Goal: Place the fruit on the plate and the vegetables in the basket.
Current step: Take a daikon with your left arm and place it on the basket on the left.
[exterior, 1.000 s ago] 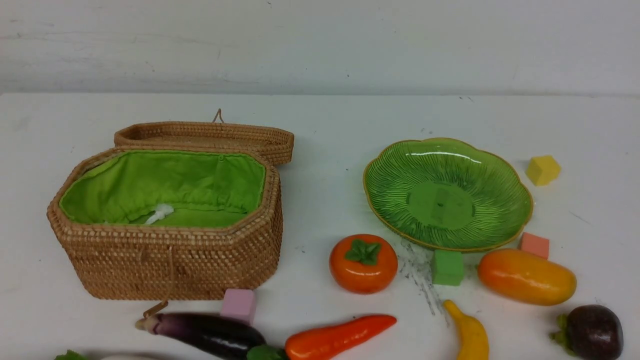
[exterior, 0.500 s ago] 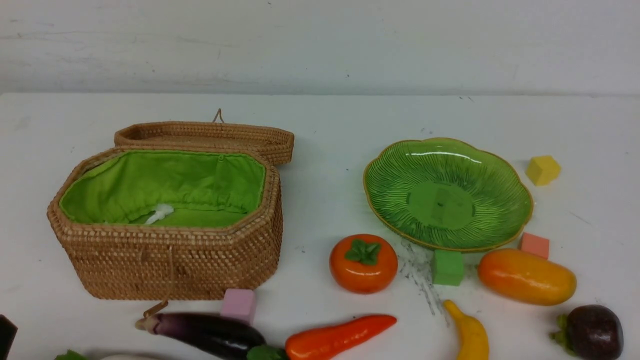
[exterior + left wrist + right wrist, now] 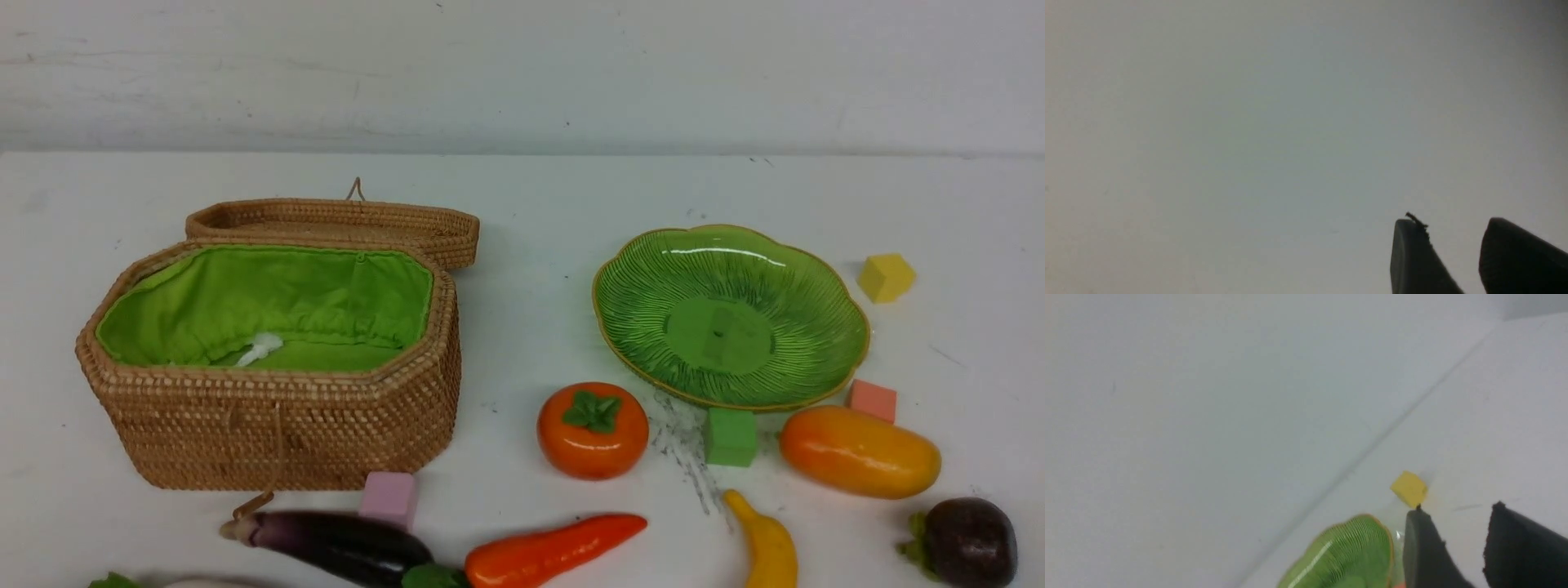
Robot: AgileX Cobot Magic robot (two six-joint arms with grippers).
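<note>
My left gripper [image 3: 1449, 223] had dropped out of the front view, so nothing was grasped yet; it and my right gripper [image 3: 1457, 508] both stood spread, empty. Basket [image 3: 269, 425] and plate [image 3: 653, 286] held no produce; eggplant [image 3: 335, 547], pepper [image 3: 555, 551], persimmon [image 3: 593, 430], mango [image 3: 859, 452] and banana [image 3: 771, 547] all lay toward the near edge of the table [image 3: 531, 196].

Green-lined tan woven basket [image 3: 277, 433], ribbed green plate [image 3: 645, 327] rimmed gold, green-capped orange persimmon [image 3: 593, 445], orange-yellow mango [image 3: 859, 452], yellow banana [image 3: 771, 547], dark purple mangosteen [image 3: 970, 541], dark purple eggplant [image 3: 335, 543], orange-red pepper [image 3: 555, 551], white desk [image 3: 531, 204]
</note>
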